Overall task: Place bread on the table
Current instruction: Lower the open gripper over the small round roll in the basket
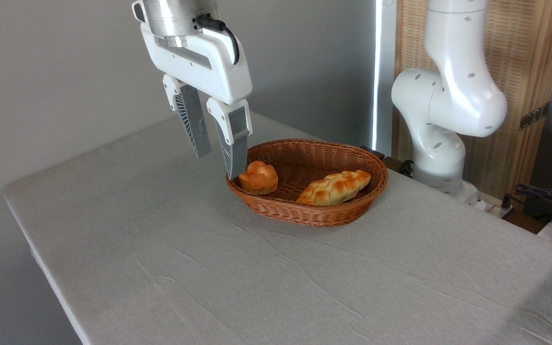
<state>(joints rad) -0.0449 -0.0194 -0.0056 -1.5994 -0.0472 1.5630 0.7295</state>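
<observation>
The wrinkled light-grey cloth tabletop [237, 278] fills the near part of the scene, bare across its front. Toward its far side sits a brown oval wicker basket [347, 211]. Inside the basket, at its left end, lies the small round golden-orange bun [258, 178] with a lumpy top, resting against the left rim. To its right, well inside the basket, lies a longer braided oblong loaf [334, 187]. The white two-finger gripper [219, 165] hangs at the basket's left edge, jaws apart and holding nothing; its right fingertip is well above the height of the bun. The white arm base [441, 124] stands at far right.
</observation>
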